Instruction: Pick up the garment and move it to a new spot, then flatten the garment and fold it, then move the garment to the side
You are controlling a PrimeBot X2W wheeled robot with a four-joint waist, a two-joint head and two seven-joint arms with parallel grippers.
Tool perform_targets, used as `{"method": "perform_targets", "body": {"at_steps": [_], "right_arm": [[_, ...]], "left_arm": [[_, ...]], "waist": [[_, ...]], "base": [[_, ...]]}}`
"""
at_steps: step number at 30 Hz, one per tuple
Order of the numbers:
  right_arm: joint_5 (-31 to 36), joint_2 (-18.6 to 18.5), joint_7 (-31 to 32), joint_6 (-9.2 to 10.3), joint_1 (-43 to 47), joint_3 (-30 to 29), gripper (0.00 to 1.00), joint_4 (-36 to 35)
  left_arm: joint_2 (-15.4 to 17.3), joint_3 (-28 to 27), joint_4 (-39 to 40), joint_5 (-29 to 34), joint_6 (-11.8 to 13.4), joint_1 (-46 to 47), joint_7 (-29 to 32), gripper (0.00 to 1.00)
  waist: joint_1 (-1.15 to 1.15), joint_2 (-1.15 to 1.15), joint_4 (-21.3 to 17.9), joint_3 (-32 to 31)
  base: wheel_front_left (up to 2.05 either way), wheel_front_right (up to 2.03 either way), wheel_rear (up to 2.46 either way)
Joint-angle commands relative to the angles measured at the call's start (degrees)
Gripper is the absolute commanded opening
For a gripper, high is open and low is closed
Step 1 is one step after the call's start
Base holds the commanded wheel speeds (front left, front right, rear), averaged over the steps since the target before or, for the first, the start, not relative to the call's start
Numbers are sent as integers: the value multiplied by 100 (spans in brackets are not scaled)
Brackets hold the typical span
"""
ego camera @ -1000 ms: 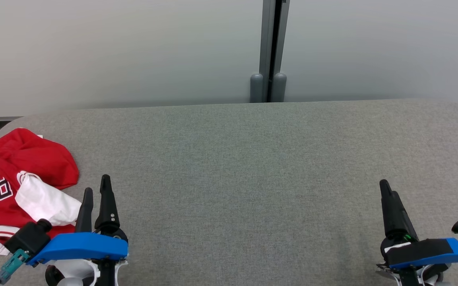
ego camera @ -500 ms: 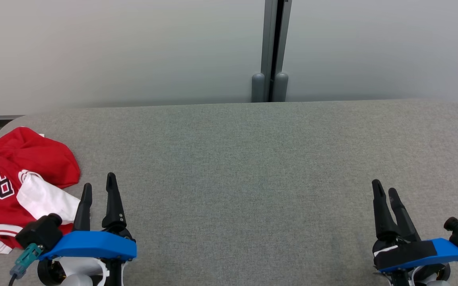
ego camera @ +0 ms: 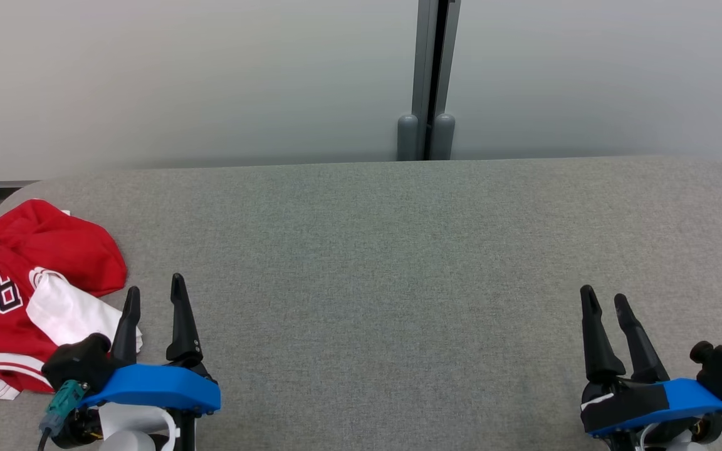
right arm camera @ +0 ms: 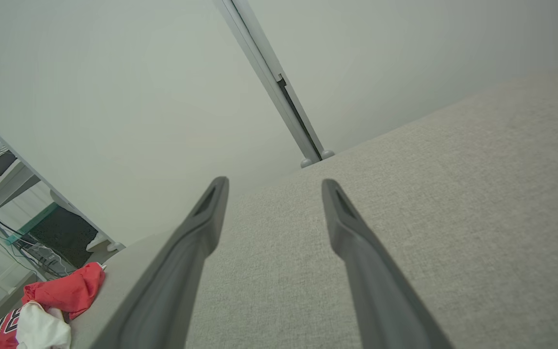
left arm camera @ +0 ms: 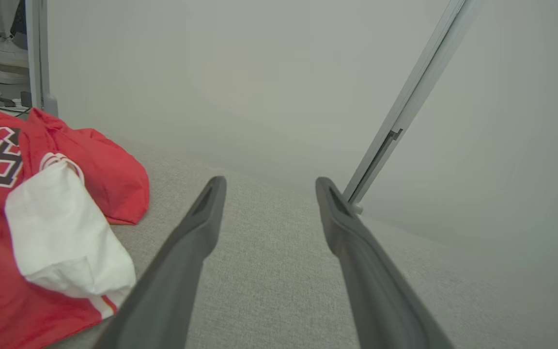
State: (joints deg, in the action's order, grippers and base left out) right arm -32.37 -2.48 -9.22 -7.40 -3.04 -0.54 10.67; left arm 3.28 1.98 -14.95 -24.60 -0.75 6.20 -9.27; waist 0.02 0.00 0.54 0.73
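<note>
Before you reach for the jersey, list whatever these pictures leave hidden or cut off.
Head view: the garment runs off the left edge, so its lettering is incomplete.
Head view: the left gripper and its mount cover the garment's near corner.
Left wrist view: folds hide its full shape; left and bottom edges crop it.
Right wrist view: it sits small in the lower-left corner, lettering unreadable.

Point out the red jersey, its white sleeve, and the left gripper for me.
red jersey (ego camera: pixel 66 250), head view, on its bunched red fabric.
white sleeve (left arm camera: pixel 61 237), left wrist view, mid-sleeve.
left gripper (ego camera: pixel 155 285), head view, midway between its fingertips.
</note>
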Motion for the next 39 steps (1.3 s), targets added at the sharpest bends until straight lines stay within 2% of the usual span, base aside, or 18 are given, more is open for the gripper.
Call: {"method": "perform_targets", "body": {"at_steps": [1,19,39], "right_arm": [[158,-42,-61,-9,-13,13,100,-38],[1212,-49,-292,-12,35,24,100,38],[2169,-54,-514,-13,68,6,100,221]], "left_arm": [[49,20,32,141,26,129,-55,100],[135,9,-23,1003,138,55,-284,100],[91,-81,-396,1809,107,58,-515,100]], "waist": [[-2,0,0,0],[-2,0,16,1],[-2,0,16,-12]], "base": [[0,0,0],[0,0,0],[0,0,0]]}}
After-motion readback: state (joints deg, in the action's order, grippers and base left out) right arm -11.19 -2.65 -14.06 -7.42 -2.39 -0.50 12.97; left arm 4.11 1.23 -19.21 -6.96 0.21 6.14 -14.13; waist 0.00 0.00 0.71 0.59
